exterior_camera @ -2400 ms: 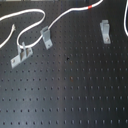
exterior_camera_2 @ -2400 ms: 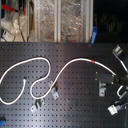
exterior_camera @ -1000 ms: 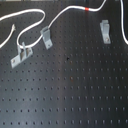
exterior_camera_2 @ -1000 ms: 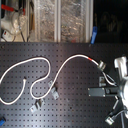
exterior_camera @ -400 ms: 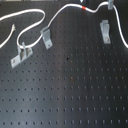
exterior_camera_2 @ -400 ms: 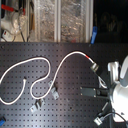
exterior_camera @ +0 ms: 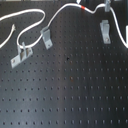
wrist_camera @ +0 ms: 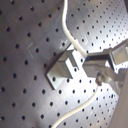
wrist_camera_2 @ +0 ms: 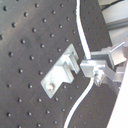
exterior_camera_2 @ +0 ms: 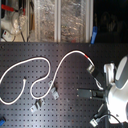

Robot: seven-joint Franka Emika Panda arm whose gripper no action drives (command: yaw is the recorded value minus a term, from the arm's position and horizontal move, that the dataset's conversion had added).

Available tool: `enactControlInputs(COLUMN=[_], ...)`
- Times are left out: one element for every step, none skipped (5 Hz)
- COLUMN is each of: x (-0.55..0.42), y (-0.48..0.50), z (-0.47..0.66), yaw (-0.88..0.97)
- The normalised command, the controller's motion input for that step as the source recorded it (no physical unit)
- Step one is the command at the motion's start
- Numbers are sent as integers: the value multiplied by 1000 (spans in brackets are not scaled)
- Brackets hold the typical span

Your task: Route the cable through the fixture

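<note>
Both exterior views look down on the pegboard (exterior_camera: pixel 70 90), wrist views close

Black pegboard (exterior_camera: pixel 75 95) — cable (exterior_camera: pixel 30 16), seemingly three clips (exterior_camera: pixel 46 36)

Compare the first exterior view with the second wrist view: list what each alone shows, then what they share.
Only the first exterior view shows the red band on the cable, plus two more grey clips: a slanted clip and a flat clip.

Only the second wrist view shows the gripper closed on the cable.

Both show the white cable, the fixture and the black pegboard.
</note>
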Motion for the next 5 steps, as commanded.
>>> enactControlInputs(x=[0,7,-8,-197,-162], y=[2,-56,15,157,171], z=[26,500,17,51,101], yaw=[0,-57,0,69,174])
